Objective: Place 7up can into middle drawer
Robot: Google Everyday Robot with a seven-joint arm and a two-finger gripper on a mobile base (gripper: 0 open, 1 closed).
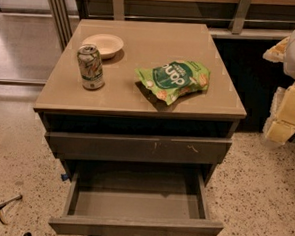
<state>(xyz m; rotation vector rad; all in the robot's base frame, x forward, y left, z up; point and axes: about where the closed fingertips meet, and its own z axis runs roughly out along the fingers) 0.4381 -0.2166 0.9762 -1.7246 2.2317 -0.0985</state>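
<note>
7up can (91, 66): upright on the counter (139, 97) near the bowl (103, 43); probably light, thin-walled and slick, best taken round mid-body; pincer (287, 113) at right edge, well apart, fully open.

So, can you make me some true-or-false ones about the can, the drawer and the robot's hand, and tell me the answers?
1. The 7up can stands upright on the cabinet top. True.
2. The can is already inside the middle drawer. False: the drawer is pulled open, but the can is on the cabinet top.
3. The green snack bag lies to the picture's right of the can. True.
4. The bowl sits on top of the snack bag. False: it sits just behind the can, apart from the bag.
5. The robot's hand is holding the can. False: the hand is at the picture's right edge, beside the cabinet and far from the can.
</note>
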